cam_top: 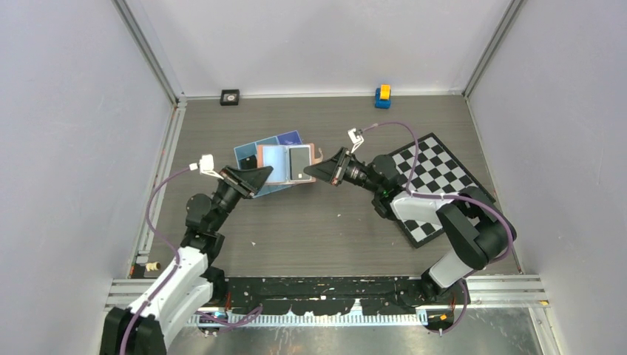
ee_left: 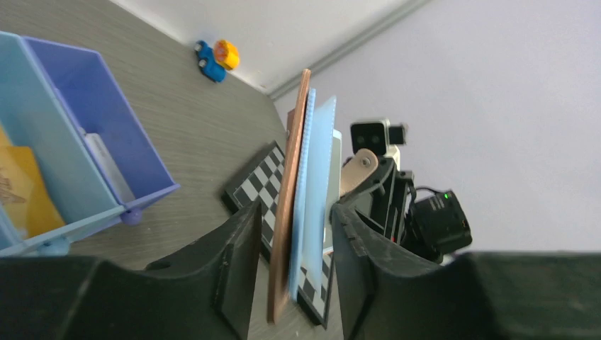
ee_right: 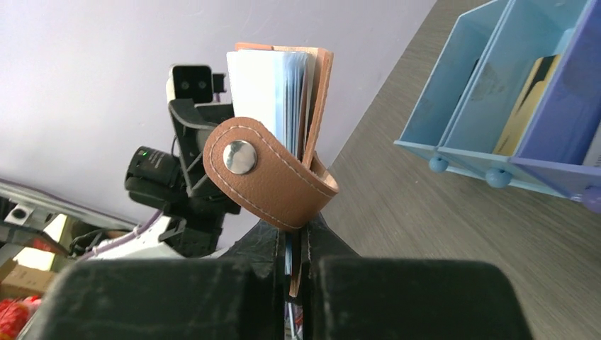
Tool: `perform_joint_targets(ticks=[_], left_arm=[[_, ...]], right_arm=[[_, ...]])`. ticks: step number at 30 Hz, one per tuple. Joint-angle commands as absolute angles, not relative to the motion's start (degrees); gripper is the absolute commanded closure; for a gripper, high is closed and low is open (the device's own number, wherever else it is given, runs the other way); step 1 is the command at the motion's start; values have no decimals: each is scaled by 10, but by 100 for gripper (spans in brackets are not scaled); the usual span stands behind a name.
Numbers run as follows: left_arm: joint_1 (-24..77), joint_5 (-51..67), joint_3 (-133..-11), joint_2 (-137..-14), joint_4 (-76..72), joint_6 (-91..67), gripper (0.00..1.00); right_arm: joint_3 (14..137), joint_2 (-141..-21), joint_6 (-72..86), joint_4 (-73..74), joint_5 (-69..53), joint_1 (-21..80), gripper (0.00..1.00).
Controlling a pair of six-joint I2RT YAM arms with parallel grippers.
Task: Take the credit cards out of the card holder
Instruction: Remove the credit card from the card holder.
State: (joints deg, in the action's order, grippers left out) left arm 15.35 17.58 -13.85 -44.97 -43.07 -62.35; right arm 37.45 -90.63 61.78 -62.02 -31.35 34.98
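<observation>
The tan card holder (cam_top: 275, 164) hangs open above the table between both grippers. Inside it I see pale blue sleeves and a dark grey card (cam_top: 299, 164). My right gripper (cam_top: 319, 171) is shut on the holder's right edge. In the right wrist view the leather and sleeves are pinched in that gripper (ee_right: 296, 241), with the snap strap (ee_right: 266, 180) curling over the fingers. My left gripper (cam_top: 260, 177) is open around the holder's left edge. In the left wrist view the brown leather edge (ee_left: 287, 212) and blue sleeves (ee_left: 312, 170) stand between the spread fingers (ee_left: 237, 269).
A blue divided tray (cam_top: 250, 153) lies just behind the holder, with an orange card (ee_left: 25, 191) in one compartment. The checkered board (cam_top: 436, 185) lies under the right arm. A blue and yellow toy (cam_top: 382, 96) and a small black square (cam_top: 230, 97) sit by the back wall.
</observation>
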Motion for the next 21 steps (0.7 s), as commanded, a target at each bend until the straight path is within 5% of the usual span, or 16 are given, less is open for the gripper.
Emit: perform_joint_targets(ticks=[1,7,12,21], left_arm=[[152,52,-193,-371,-202,-558,52],[152,14,-193,-301,-157,-525,42],[152,156,-207,-351,-267,-511,64],[180,312,-256,-544,-394,-561,69]], right_arm=[[383,-869,588,-593,-276,334,99],[411,-847,512,-444,-245,333,100],[424,-840,476,-391,-238,333,100],[427,-848,492,-418,-278,334,100]])
